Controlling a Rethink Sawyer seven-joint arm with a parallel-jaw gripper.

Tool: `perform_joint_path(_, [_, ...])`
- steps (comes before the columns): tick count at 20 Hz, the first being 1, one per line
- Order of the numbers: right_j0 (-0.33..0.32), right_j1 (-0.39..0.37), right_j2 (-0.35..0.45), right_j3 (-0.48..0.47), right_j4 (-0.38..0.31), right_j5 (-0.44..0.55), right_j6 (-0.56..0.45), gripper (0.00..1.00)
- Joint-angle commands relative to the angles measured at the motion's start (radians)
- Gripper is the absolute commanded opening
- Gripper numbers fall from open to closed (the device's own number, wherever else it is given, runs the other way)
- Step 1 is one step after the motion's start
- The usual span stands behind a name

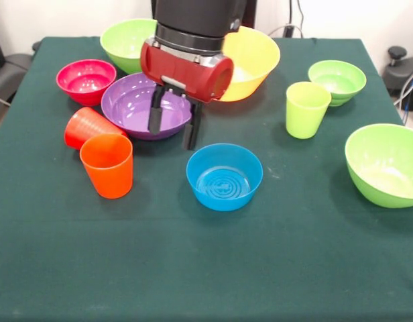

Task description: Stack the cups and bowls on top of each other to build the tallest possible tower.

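While the claw [173, 126] hangs released, three cups [107, 165] (one tipped) and seven bowls [224, 176] sit unstacked

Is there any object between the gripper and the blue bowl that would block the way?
Nothing visible blocks it. The gripper, fingers open, hangs by the near rim of the purple bowl. The blue bowl sits just in front of it, with only bare green tablecloth between them. The orange cup stands off to the side.
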Motion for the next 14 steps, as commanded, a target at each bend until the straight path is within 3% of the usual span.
perform_joint_path(1, [0.029, 0.04, 0.079, 0.068, 0.025, 0.049, 0.112, 1.0])
perform_joint_path(14, [0.052, 0.093, 0.072, 0.045, 0.029, -0.007, 0.113, 1.0])
